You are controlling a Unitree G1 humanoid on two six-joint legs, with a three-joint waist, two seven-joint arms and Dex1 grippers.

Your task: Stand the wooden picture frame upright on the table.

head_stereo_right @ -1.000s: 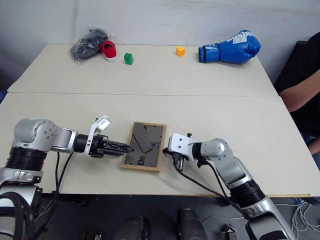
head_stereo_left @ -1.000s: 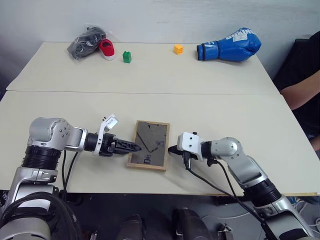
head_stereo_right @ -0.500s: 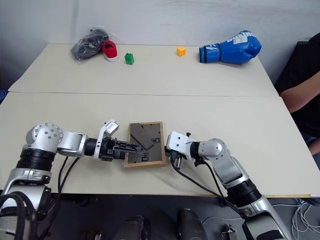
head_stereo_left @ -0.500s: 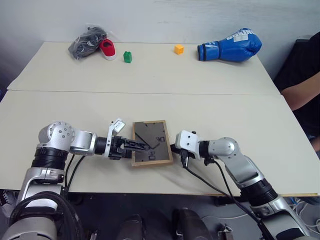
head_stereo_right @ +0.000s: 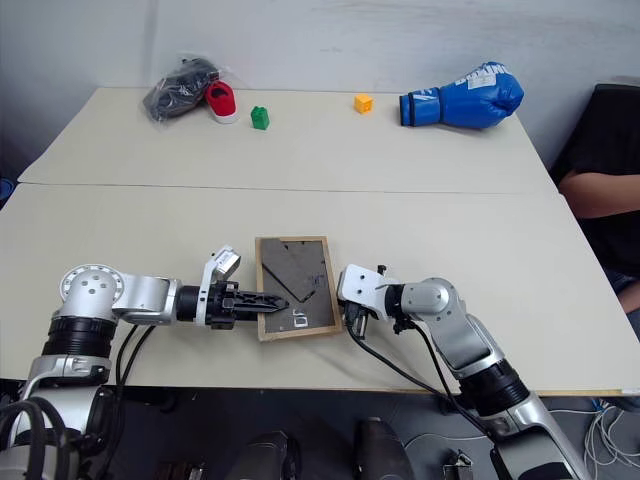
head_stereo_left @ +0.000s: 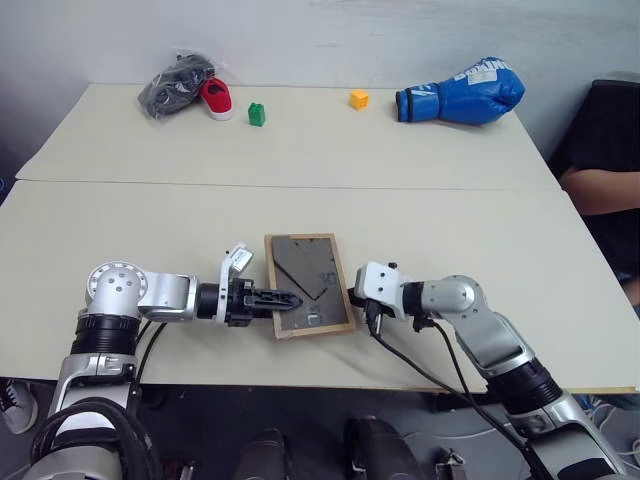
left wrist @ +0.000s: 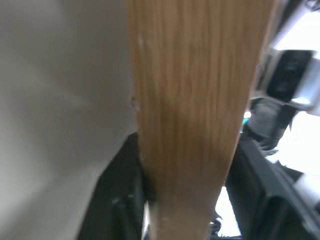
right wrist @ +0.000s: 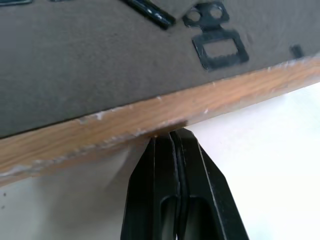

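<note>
The wooden picture frame (head_stereo_left: pixel 308 283) is tilted up off the table (head_stereo_left: pixel 450 220) near its front edge, dark back panel and folded stand facing up. From the left, my left gripper (head_stereo_left: pixel 287 298) is shut on the frame's left rim. In the left wrist view that light-wood rim (left wrist: pixel 190 100) sits between the two black fingers (left wrist: pixel 120 200). My right gripper (head_stereo_left: pixel 351 298) is shut, and its tips touch the frame's right rim near the lower corner. In the right wrist view the closed right gripper (right wrist: pixel 167 137) meets the wooden edge of the frame (right wrist: pixel 100 65) from below.
Along the far edge lie a blue boxing glove (head_stereo_left: pixel 460 92), an orange cube (head_stereo_left: pixel 357 98), a green block (head_stereo_left: pixel 256 114) and a red shoe beside a dark bag (head_stereo_left: pixel 180 88). A seam (head_stereo_left: pixel 300 187) crosses the table. A person's arm (head_stereo_left: pixel 600 190) is at the right.
The left gripper has closed from wide open onto the frame's left rim. The frame has turned, its far end swinging left. The right gripper kept still.
</note>
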